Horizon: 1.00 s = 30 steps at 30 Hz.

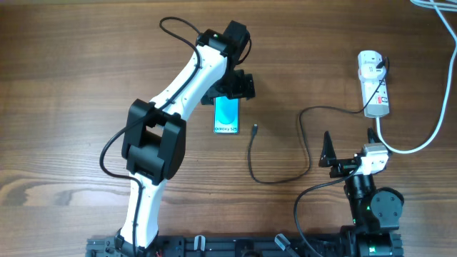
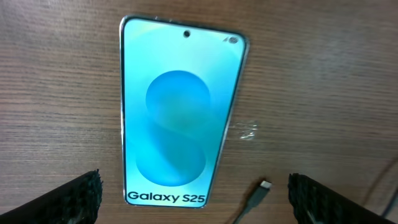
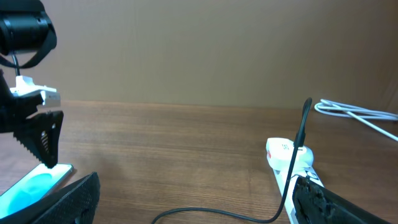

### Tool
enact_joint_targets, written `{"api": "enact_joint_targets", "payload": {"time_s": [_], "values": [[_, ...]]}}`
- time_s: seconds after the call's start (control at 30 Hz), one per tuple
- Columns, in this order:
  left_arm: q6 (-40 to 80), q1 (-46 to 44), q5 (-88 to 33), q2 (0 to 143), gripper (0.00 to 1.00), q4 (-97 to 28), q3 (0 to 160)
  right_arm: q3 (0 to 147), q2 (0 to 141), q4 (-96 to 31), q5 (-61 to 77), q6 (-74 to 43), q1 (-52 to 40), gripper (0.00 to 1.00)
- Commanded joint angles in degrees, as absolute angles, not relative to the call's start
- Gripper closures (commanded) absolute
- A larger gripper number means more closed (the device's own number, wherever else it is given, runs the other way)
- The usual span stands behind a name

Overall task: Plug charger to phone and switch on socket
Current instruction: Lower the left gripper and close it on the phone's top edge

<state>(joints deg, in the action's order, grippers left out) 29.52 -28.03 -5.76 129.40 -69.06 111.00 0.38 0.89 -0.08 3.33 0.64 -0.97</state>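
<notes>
The phone [image 1: 226,116] lies flat on the table with a cyan screen and "Galaxy S25" text at its near end; it fills the left wrist view [image 2: 174,112]. My left gripper [image 1: 230,86] hovers above the phone's far end, open and empty, its fingers either side of the phone [image 2: 193,199]. The charger's black cable [image 1: 285,175] loops from the socket [image 1: 374,84]; its connector tip [image 1: 255,129] [image 2: 263,186] lies just right of the phone. My right gripper [image 1: 330,153] is open and empty near the front right, beside the socket [image 3: 287,163].
A thick white cord [image 1: 428,135] runs from the socket to a coil at the back right of the table. The wooden table [image 1: 71,86] is bare on the left. The left arm [image 1: 171,107] stretches across the middle.
</notes>
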Motion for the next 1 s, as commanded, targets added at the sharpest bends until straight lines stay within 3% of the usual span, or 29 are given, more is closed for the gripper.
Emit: {"api": "enact_joint_targets", "payload": {"time_s": [0.0, 0.57, 0.97], "values": [[30.52, -28.27, -4.82, 130.52, 0.00, -67.85, 108.62, 0.30, 0.64, 0.14, 2.57, -0.14, -1.19, 0.00], [30.00, -29.52, -0.19, 130.52, 0.00, -61.67, 101.82, 0.30, 0.64, 0.12, 2.57, -0.12, -1.19, 0.00], [17.47, -29.41, -0.54, 130.54, 0.00, -58.98, 100.77, 0.30, 0.64, 0.12, 2.57, -0.12, -1.19, 0.01]]}}
